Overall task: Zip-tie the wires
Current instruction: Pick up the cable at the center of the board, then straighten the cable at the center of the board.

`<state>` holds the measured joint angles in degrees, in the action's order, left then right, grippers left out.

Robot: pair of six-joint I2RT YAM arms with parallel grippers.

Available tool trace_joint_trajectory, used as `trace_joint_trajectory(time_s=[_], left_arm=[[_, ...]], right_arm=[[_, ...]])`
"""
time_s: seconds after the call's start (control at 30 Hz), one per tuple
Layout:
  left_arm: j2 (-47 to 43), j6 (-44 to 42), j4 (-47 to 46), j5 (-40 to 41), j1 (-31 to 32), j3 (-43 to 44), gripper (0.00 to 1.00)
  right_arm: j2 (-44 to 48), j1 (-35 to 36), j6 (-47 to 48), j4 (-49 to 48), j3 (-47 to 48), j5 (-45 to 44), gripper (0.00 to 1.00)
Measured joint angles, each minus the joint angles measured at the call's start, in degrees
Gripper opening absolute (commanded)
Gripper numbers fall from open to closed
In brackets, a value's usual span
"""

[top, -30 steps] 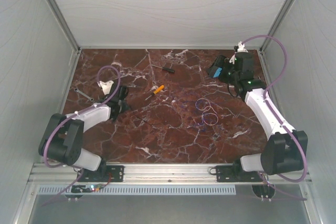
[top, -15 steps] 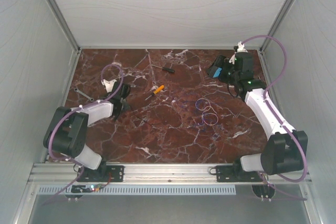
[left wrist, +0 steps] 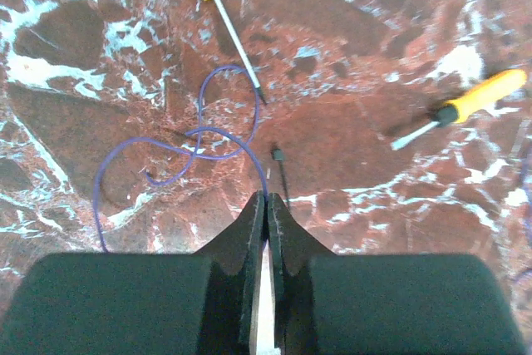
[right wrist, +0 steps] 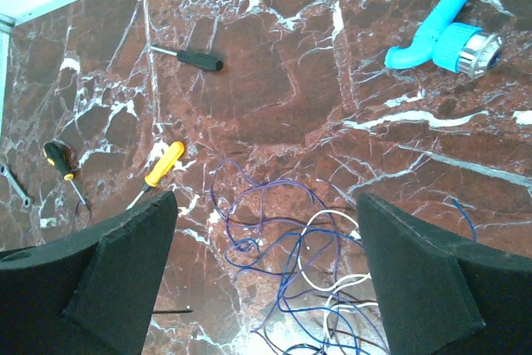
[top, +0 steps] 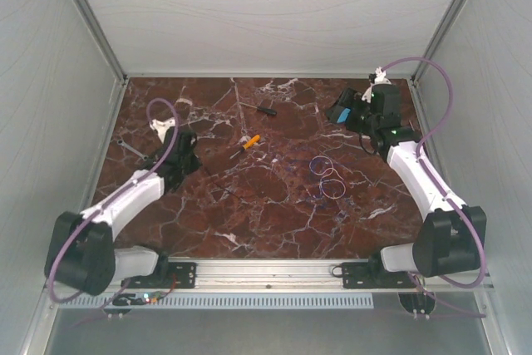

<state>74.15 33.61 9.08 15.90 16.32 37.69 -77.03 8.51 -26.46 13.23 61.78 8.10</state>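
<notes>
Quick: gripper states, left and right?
Left gripper: closed; a thin purple wire runs to its tips, but whether it is pinched cannot be told.
Right gripper: open, holding nothing.

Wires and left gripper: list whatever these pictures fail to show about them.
- Wires, right wrist view: the bottom edge cuts off the tangle's lower part.
- Wires, top view: too thin to count the loops.
- Left gripper, left wrist view: shut. A loose purple strand runs to its tip, and the tip itself hides whether the strand is pinched.
- Thin black strip, left wrist view: too small to identify.
</notes>
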Motion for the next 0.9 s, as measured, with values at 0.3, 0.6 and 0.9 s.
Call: trace_joint_trajectory(time_s=[0.3, 0.6, 0.9], left_arm=[[-15.2, -1.4, 6.7, -2.1, 0.9, 4.3, 0.00], [-27.7, -7.4, 8.4, -15.4, 1.1, 11.0, 0.00], [-28.7, -9.7, 5.6, -33.9, 1.3, 18.4, 0.00]], right_arm=[[2.1, 1.6, 0.6, -6.0, -4.1, 4.8, 0.86], [7.3, 8.4, 3.1, -18.8, -10.0, 11.9, 0.85], [8.8, 20.7, 8.7, -28.4, -14.5, 17.5, 0.84]])
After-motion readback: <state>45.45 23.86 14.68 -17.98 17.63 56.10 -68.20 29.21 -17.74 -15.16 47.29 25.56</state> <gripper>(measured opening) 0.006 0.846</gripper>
